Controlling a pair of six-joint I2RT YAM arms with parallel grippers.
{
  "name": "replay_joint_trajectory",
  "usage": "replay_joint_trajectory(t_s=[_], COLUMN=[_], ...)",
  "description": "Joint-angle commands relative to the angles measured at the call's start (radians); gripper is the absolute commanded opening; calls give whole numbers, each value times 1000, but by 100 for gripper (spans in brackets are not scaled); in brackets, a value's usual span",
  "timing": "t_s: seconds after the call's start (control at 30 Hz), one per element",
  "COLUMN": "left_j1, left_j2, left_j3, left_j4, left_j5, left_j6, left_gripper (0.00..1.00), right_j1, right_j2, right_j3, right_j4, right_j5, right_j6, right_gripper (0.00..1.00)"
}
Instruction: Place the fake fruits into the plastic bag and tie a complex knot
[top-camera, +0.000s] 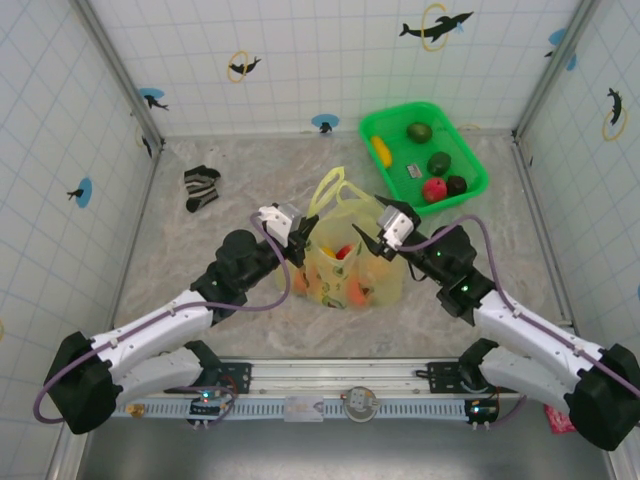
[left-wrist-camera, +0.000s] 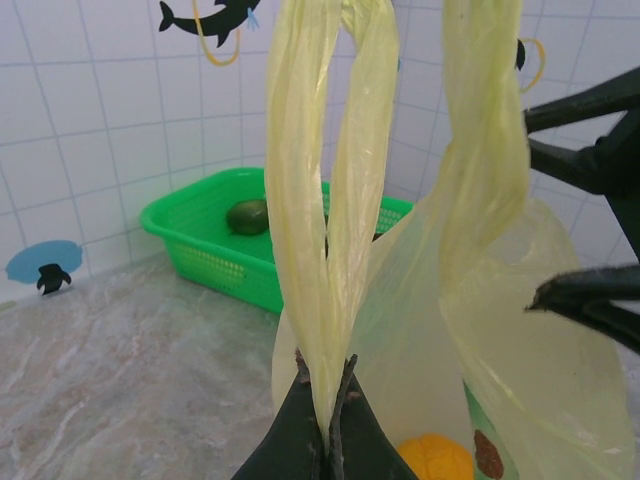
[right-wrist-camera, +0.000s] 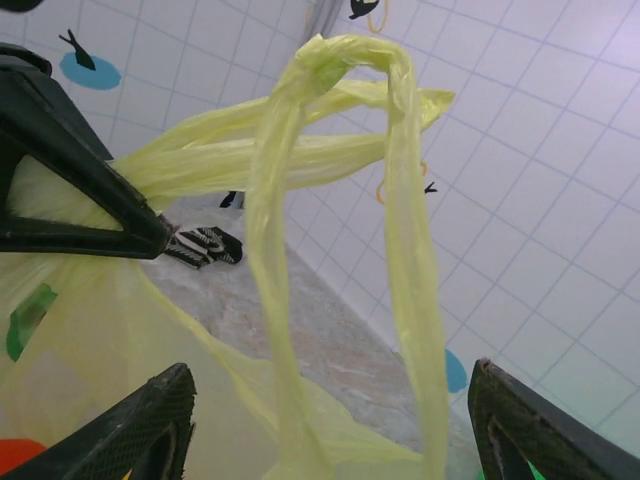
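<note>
Packing half done: bag (top-camera: 345, 268) on worktop (top-camera: 180, 250) with fruits (top-camera: 358, 293) inside, more left in basket (top-camera: 400, 110); left tool (left-wrist-camera: 324, 380) clamped on one handle (left-wrist-camera: 300, 200), right tool (right-wrist-camera: 332, 370) open astride other; knot not yet done

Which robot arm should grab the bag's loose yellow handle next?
The right arm. Its right gripper is open with the loose handle between its fingers. The left gripper is shut on the other handle, so it is busy.

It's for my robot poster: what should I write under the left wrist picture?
Left gripper pinching the raised handle of the plastic bag, with the green basket behind.
</note>
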Motion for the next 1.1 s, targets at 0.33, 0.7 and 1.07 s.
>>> replay_joint_trajectory(t_s=[0.33, 0.7, 1.07], left_j1=[11, 13, 13], left_j2=[-11, -9, -13], left_j3=[-16, -18, -15], left_j4=[28, 28, 22], left_j5=[23, 36, 41], left_j6=[-17, -16, -14], left_gripper=[0, 0, 0], right_j1=[44, 17, 34], right_j2=[56, 142, 211], right_j3=[-29, 72, 119], right_j4=[155, 81, 73], right_j5=[184, 102, 91], right_j6=[-30, -38, -47], right_gripper=[74, 57, 60])
